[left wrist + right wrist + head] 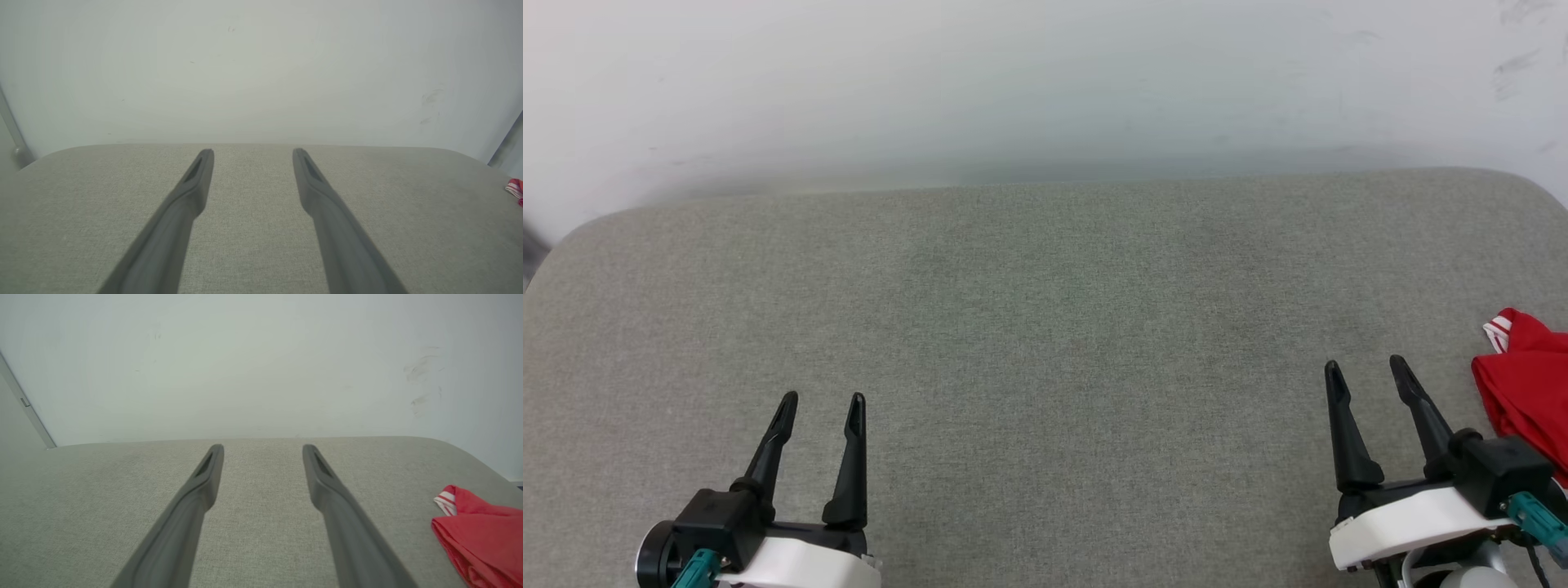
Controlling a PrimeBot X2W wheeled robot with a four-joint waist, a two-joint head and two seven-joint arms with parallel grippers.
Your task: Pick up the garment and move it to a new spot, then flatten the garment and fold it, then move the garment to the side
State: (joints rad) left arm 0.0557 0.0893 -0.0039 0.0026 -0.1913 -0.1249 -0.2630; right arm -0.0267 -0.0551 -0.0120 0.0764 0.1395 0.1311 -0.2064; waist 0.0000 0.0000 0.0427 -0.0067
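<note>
Red jersey cloth, folded over in layers, lies at the far right edge of the grey woven surface (pixel 1045 327): this is the garment (pixel 1525 384), just beside the right gripper (pixel 1365 366) on its outer side and apart from it. Much of it runs out of the head view.

It looks light, soft and limp. It would likely sag and drape when lifted rather than hold any shape, and thin knit of this kind may slip from a shallow pinch. A sound place to take hold appears to be the raised fold near the red-white striped trim (pixel 1496 331), where the cloth stands up off the surface and gives the fingers a doubled thickness to bite on. The hem and the sleeves cannot be made out in the layers.

The right gripper has its two dark fingers spread, nothing between them. The left gripper (pixel 822 402), well apart from the garment at the lower left, is likewise spread and empty.

No print, brand or label can be read; only the striped edging shows. The white wall (pixel 1045 82) carries faint scuffs, no writing.
</note>
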